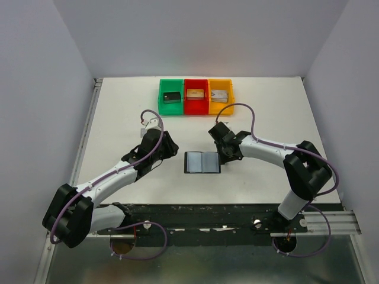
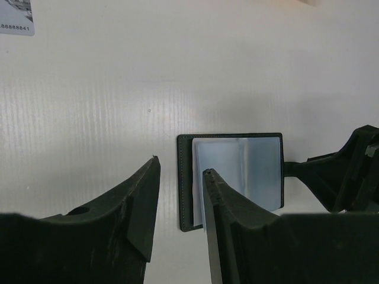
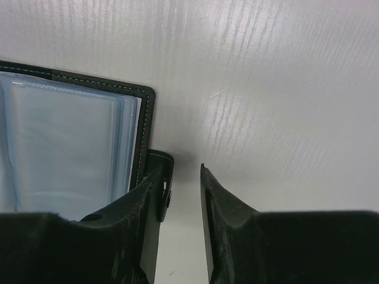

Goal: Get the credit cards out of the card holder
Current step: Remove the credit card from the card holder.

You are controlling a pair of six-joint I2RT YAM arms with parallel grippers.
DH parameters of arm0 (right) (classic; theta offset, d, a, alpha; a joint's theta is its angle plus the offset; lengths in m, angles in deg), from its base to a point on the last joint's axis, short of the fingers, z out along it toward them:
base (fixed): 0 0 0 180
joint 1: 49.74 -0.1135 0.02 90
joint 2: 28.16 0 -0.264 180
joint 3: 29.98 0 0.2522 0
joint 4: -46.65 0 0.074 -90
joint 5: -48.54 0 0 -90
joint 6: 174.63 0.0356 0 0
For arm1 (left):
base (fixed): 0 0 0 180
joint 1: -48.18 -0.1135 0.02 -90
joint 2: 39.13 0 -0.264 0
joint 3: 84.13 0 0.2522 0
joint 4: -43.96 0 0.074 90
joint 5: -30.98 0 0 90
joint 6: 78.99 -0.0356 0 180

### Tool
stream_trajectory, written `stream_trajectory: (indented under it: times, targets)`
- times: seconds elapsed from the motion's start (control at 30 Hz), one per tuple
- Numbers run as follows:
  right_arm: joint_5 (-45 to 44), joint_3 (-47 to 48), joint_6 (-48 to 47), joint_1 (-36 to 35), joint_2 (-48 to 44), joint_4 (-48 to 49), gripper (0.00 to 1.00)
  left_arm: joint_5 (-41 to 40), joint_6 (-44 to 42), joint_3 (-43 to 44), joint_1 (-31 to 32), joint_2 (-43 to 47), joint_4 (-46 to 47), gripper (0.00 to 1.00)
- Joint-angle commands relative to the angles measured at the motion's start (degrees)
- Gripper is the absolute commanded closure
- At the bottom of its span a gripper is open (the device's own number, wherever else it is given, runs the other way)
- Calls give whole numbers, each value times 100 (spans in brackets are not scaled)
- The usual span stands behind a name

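Just beside the right pincer (image 3: pixel 181 169) lies the open card holder (image 3: pixel 71 148).

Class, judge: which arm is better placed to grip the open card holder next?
Right, probably: the right tool is at the card holder's clasp tab, partly over it, while the left tool stands apart from the opposite edge.

Bright even overhead light; faint shadows; sheen on card holder (image 3: pixel 65 148); foreground soft.
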Motion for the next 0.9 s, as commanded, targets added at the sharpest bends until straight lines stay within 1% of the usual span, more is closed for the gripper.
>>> stream_trajectory:
  times: [0.0, 0.07, 0.2, 0.37, 0.5, 0.63, 0.7, 0.73, 0.87]
  targets:
    - [84, 87, -8, 47, 131, 2, 66, 0, 46, -44, 36, 75, 100, 53]
    - [128, 70, -25, 39, 123, 19, 75, 8, 55, -44, 45, 75, 109, 54]
    - [251, -35, -34, 39, -140, 46, 100, 148, 38, -36, 45, 49, 170, 54]
    - [813, -387, -227, 39, -861, 336, 100, 702, 81, -18, 45, -39, 495, 52]
    - [1340, -598, -412, 39, -1335, 529, 100, 1623, 134, 0, 62, -241, 1082, 51]
    - [1622, -765, -596, 47, -1591, 731, 100, 2248, 56, 236, 124, -653, 1216, 50]
    - [1658, -826, -684, 39, -1670, 836, 100, 2477, 29, 351, 185, -855, 1199, 50]
    - [1858, -853, -702, 39, -1714, 880, 100, 2565, 20, 395, 220, -917, 1216, 50]
    - [2018, -976, -790, 39, -1872, 1074, 100, 2794, -50, 465, 308, -1076, 1356, 50]
